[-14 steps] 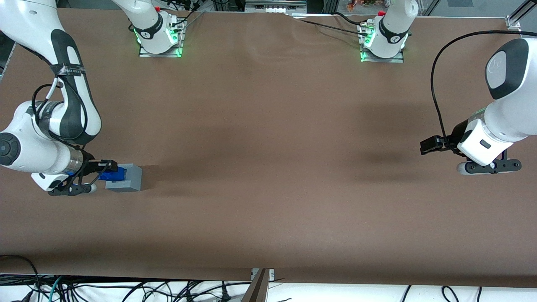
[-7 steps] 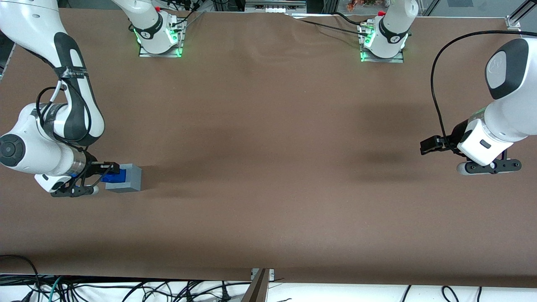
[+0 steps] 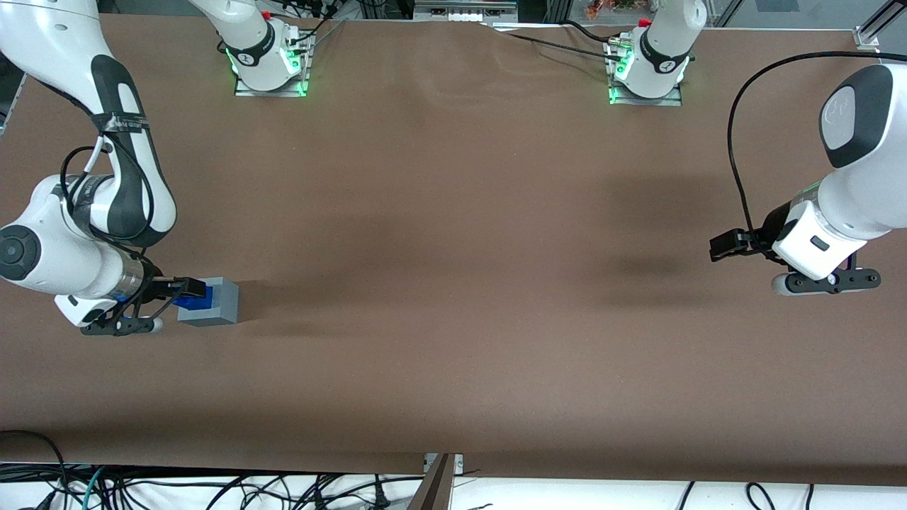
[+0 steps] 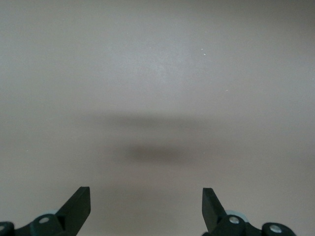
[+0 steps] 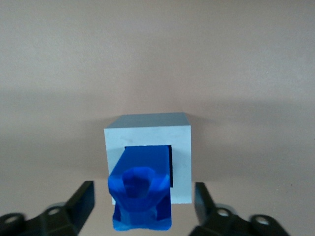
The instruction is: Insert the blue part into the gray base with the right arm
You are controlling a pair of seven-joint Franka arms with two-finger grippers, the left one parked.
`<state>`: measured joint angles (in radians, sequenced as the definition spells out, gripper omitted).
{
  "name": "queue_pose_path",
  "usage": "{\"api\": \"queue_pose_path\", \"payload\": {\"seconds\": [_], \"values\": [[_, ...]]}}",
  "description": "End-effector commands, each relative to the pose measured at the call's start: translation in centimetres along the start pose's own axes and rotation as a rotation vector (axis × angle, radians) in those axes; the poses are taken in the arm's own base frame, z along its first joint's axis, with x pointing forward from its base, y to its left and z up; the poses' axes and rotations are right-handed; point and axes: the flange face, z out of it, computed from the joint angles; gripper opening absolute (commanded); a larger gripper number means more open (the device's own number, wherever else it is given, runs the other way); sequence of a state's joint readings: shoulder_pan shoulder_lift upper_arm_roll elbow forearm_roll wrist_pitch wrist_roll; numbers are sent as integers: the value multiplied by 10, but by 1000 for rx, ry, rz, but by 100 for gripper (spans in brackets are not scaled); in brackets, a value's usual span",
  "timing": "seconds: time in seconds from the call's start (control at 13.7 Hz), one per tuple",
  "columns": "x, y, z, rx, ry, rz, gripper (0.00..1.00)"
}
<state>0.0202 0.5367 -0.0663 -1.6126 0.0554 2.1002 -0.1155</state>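
The gray base is a light-grey cube on the brown table at the working arm's end. The blue part sits in the square recess of the base's top face and sticks out above it. In the right wrist view the blue part fills most of the recess of the base. My right gripper hovers just above them. It is open, with a black finger on each side of the blue part and a gap between each finger and the part.
Brown cloth covers the whole table. Two arm mounts with green lights stand along the table edge farthest from the front camera. Cables hang below the near edge.
The blue part has sunk lower into the gray base. My right gripper has opened wider over the base.
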Motion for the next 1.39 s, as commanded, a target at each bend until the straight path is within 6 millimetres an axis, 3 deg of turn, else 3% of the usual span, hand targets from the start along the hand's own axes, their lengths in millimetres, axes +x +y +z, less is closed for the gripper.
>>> {"api": "queue_pose_path", "payload": {"seconds": [0.0,0.29,0.51,0.66,0.8,1.32], "values": [[-1,-11,-40,12,39,2,100],[-27,-28,-140,17,6,-31,100],[-78,-32,-238,12,43,-40,100],[-117,-34,-287,14,34,-37,100],[-128,-35,-299,15,34,-41,100],[-133,-31,-303,-2,18,-39,100]]}}
